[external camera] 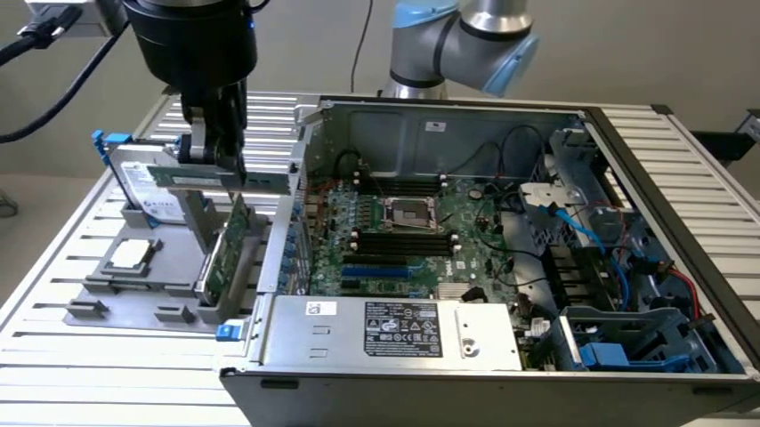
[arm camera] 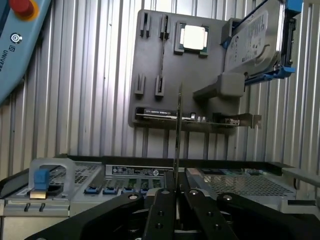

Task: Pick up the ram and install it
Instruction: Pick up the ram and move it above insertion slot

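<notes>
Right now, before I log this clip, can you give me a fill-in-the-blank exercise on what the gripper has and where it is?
1. The gripper is ____ on the ram.
2. The ram hangs ____ the gray holder, without touching it.
3. Gripper and ram are on the exterior view's ____ of the open computer case.
Missing words: shut; above; left.

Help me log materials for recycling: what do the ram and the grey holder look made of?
Ram: green circuit board, likely fibreglass laminate, with a white label. Holder: uniform matte grey with moulded slots, probably plastic.
</notes>
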